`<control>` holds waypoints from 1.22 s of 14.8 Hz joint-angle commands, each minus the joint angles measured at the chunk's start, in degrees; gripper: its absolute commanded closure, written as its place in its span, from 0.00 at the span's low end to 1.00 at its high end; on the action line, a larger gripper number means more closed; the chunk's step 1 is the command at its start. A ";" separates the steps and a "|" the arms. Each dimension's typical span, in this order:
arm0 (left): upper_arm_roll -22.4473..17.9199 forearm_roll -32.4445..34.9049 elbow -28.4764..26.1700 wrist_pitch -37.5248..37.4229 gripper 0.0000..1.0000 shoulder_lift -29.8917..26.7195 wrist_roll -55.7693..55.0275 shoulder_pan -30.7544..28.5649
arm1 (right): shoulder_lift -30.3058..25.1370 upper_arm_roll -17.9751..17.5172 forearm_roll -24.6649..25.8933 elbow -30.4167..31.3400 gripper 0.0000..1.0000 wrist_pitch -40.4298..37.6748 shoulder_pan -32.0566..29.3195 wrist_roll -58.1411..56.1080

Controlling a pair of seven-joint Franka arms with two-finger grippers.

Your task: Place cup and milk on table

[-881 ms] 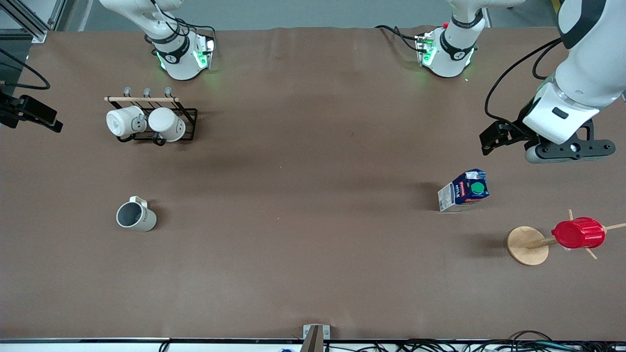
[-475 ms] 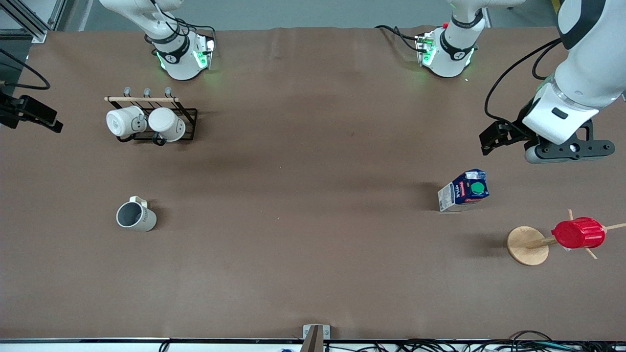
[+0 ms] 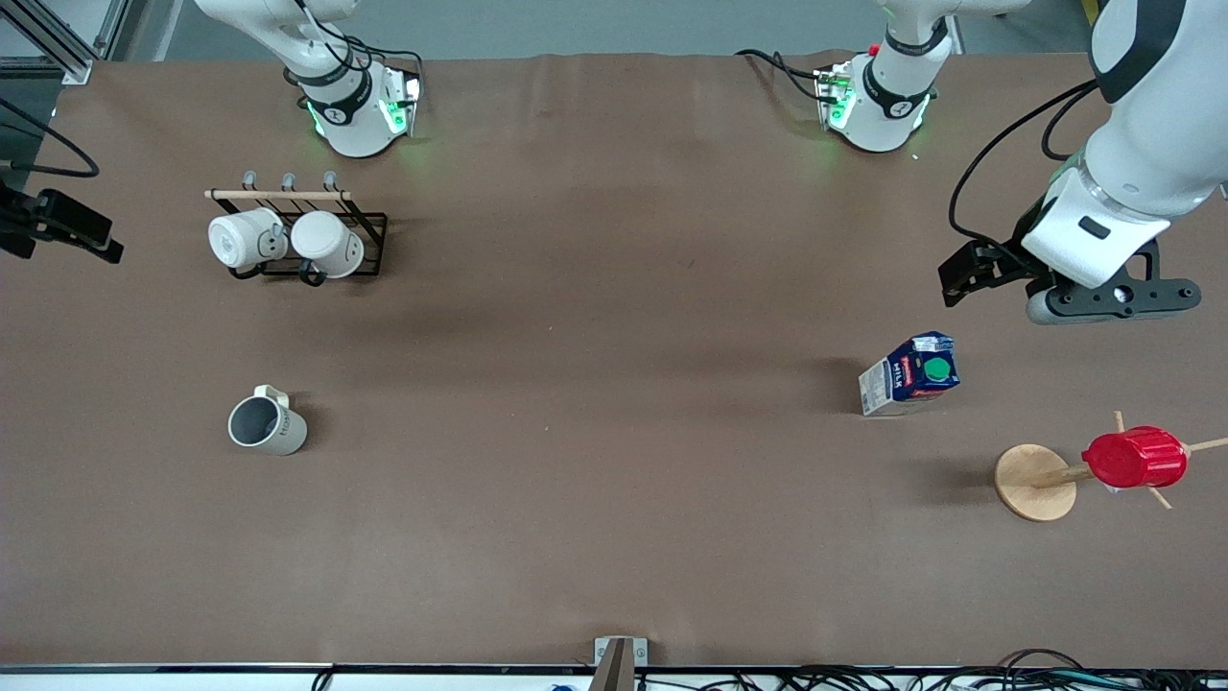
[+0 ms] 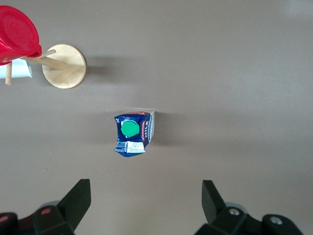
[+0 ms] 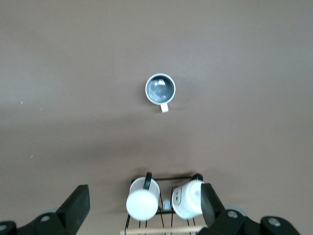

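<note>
On the counter (image 3: 614, 499) we found both task things already standing free: the cup (image 3: 266, 425) upright toward the right arm's end, nearer the front camera than the rack (image 3: 297, 240) with its two white mugs, and the milk (image 3: 909, 374) upright toward the left arm's end.

Over the last second both arms had barely moved; the cup and the milk had not shifted. We judged the placing not yet begun and the arms nearly still.

The left pincer (image 4: 145, 208) hung wide open and empty over bare counter beside the milk, well apart from it. The right pincer (image 5: 145, 209) hung open and empty over the rack, the cup well clear of it.
</note>
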State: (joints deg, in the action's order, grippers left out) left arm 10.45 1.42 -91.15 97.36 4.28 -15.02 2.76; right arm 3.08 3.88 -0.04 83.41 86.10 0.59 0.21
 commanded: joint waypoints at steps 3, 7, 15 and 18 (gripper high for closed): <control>0.36 0.87 0.18 3.80 0.01 4.24 0.52 -0.56 | 5.52 0.95 0.22 9.30 0.00 16.17 -1.39 -6.36; 0.28 3.57 -0.34 9.24 0.01 11.18 0.52 -0.91 | 11.93 2.80 0.22 13.27 0.00 26.02 -1.74 -10.92; 0.19 5.79 -8.42 18.65 0.02 15.06 0.52 -2.05 | 20.29 2.89 1.10 26.46 0.00 50.74 -1.56 -15.07; 0.19 7.01 -9.31 18.74 0.02 15.15 0.52 -3.19 | 23.19 2.89 1.10 26.28 0.00 54.69 -1.65 -14.98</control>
State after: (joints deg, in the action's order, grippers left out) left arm 10.25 6.41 -98.25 115.22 21.33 -14.89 0.89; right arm 25.64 7.14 0.16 109.13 138.55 -0.65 -14.28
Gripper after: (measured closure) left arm 0.018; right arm 0.000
